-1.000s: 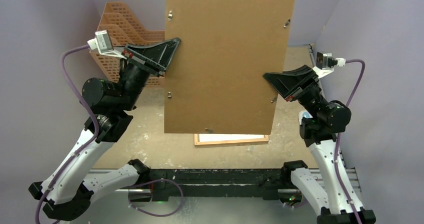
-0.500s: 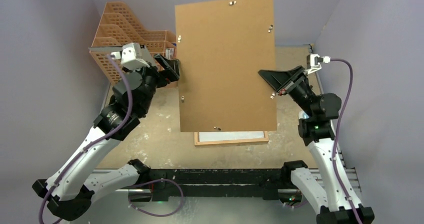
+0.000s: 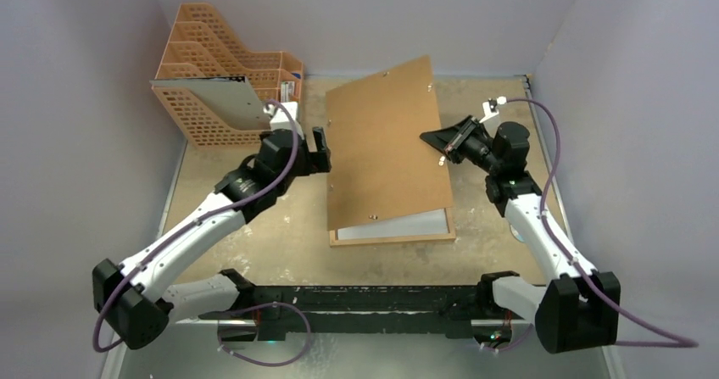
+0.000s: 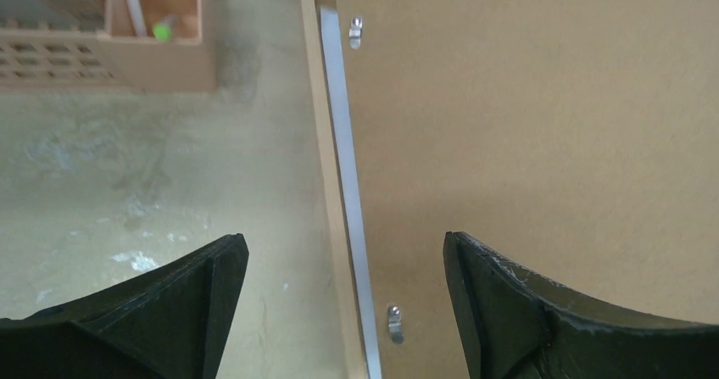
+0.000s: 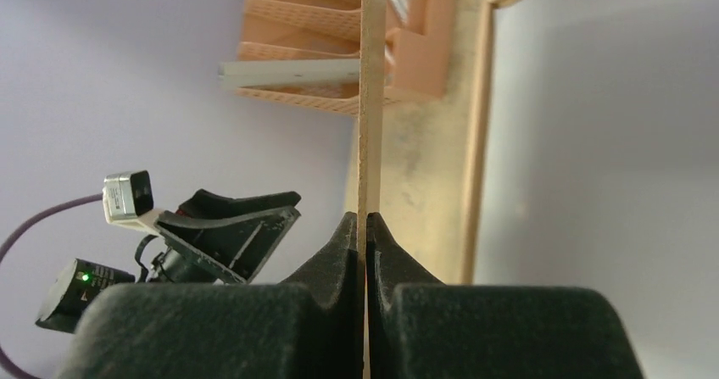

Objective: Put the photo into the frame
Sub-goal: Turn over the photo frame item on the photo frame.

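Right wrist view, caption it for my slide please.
Right gripper pinches the brown backing panel edge-on, the frame lying on the table beyond.

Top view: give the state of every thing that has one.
Panel: tilted over the frame, pinched at its right edge.
Right gripper: shut on panel.
Left gripper: open, by the panel's left edge.
Frame: lying flat, partly covered.
Rack: upright, sheets in it.

1. We see matt brown hardboard in the panel [image 3: 386, 146] pinched by the right tool [image 5: 365, 226], with small shiny metal clips [image 4: 355, 30].
2. Below that tool, the frame [image 3: 390, 239] looks like pale, smooth wood.
3. The desk [image 3: 280, 235] looks rough and mottled.
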You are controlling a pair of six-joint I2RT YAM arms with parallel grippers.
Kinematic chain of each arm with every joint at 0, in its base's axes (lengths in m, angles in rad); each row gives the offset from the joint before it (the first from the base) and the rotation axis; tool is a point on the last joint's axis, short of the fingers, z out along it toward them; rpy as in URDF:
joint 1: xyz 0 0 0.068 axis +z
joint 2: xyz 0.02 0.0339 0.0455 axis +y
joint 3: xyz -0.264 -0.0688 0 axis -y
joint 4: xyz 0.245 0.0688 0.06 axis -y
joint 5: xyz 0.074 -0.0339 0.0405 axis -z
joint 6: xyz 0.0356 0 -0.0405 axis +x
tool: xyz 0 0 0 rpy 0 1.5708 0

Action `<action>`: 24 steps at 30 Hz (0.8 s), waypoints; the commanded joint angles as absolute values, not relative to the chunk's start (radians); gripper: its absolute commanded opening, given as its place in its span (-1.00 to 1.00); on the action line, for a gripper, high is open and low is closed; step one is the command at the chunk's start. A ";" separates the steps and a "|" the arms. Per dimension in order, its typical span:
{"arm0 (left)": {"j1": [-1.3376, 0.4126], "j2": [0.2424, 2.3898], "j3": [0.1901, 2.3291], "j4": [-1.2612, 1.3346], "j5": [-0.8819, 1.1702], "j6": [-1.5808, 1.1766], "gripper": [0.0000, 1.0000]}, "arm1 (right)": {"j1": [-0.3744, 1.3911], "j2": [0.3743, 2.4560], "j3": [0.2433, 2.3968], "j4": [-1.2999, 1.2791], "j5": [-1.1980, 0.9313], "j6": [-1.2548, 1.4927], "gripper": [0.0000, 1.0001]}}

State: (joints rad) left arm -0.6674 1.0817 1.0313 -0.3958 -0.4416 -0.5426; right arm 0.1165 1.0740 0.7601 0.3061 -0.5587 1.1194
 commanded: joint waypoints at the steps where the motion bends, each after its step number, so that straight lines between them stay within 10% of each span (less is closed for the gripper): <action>1: -0.635 1.147 0.949 -0.293 -0.305 -0.578 0.77 | 0.112 1.115 0.780 0.367 -0.551 0.977 -1.00; 17: -0.425 1.404 0.760 0.082 -0.009 -0.697 0.61 | 0.112 1.243 0.745 0.383 -0.493 0.848 -1.00; 24: -0.423 1.500 0.728 0.167 -0.015 -0.695 0.25 | 0.112 1.283 0.740 0.402 -0.559 0.869 -1.00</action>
State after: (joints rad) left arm -0.4278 1.4616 0.7502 0.0509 -0.0288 -0.6769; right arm 0.1143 1.2976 0.7284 0.3088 -0.4919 0.8555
